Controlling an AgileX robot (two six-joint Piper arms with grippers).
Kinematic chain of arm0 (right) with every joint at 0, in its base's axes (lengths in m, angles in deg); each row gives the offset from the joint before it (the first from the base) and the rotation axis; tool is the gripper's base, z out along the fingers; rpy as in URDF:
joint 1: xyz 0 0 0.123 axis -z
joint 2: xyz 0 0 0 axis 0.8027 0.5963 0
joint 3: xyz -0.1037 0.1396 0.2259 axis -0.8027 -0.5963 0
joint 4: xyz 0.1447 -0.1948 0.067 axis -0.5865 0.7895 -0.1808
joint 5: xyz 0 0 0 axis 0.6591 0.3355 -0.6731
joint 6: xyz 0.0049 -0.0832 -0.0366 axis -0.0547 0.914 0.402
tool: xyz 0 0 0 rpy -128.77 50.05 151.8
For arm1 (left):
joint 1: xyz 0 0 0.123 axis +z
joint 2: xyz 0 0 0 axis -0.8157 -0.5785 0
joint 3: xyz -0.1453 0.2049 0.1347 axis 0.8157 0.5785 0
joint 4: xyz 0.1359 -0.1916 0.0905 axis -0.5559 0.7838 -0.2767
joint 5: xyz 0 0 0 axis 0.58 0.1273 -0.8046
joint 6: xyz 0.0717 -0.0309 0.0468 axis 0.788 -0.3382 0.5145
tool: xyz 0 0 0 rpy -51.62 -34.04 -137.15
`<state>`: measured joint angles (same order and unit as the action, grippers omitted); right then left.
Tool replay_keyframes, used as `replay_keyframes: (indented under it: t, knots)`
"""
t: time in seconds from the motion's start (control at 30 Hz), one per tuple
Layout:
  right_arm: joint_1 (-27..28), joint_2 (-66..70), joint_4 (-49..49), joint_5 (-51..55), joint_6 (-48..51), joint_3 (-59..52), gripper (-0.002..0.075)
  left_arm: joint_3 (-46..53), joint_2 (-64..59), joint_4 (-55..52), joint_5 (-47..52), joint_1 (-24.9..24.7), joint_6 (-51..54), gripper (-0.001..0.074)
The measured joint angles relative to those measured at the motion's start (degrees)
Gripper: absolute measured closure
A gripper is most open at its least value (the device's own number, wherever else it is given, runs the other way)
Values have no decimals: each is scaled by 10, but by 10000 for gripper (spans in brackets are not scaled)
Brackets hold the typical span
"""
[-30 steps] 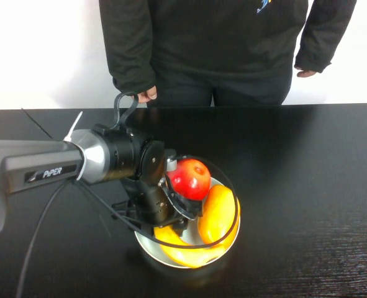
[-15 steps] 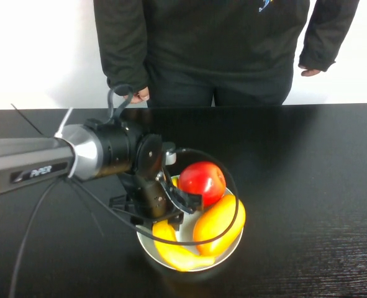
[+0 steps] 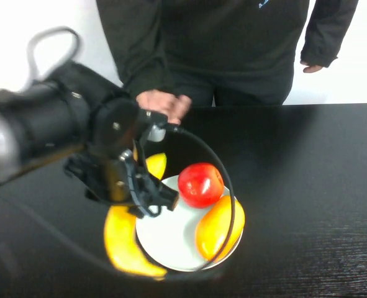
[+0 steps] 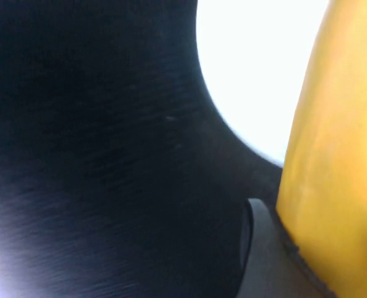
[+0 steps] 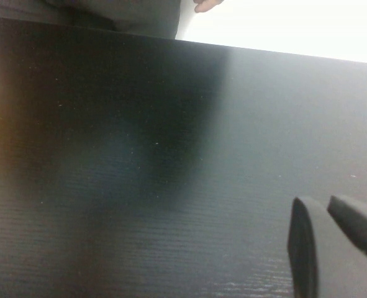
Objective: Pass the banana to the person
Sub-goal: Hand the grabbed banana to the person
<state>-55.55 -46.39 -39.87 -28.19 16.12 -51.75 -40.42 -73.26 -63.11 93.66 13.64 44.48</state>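
Lifted off the plate point(image 3: 171, 245), the long glossy yellow banana point(image 3: 122, 239) sits clamped in the left pincer point(image 3: 130, 192).

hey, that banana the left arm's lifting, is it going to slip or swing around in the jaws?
The banana looks glossy and smooth, so it may slide. The left gripper seems to hold it near its middle, so it probably hangs fairly balanced. It looks stiff, so unlikely to droop. The right gripper sits low over the table.

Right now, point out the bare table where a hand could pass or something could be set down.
Free: the black table on the robot's right of the white plate, and the strip between the plate and the person. Crowded: the left gripper holding the banana beside the plate, which carries the red apple and orange-yellow fruit. The right gripper hangs low over bare table.
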Motion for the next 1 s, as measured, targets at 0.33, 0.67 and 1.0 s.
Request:
replay_keyframes:
  t: [0.33, 0.67, 1.0]
  knots:
    - [0, 0, 0, 0, 0, 0, 733, -170, 59, -33, 94, -34, 339, 451]
    - [0, 0, 0, 0, 0, 0, 733, -380, -87, -9, 100, -36, 456, 451]
    - [0, 0, 0, 0, -1, 0, 733, -425, -187, -20, 100, -37, 467, 451]
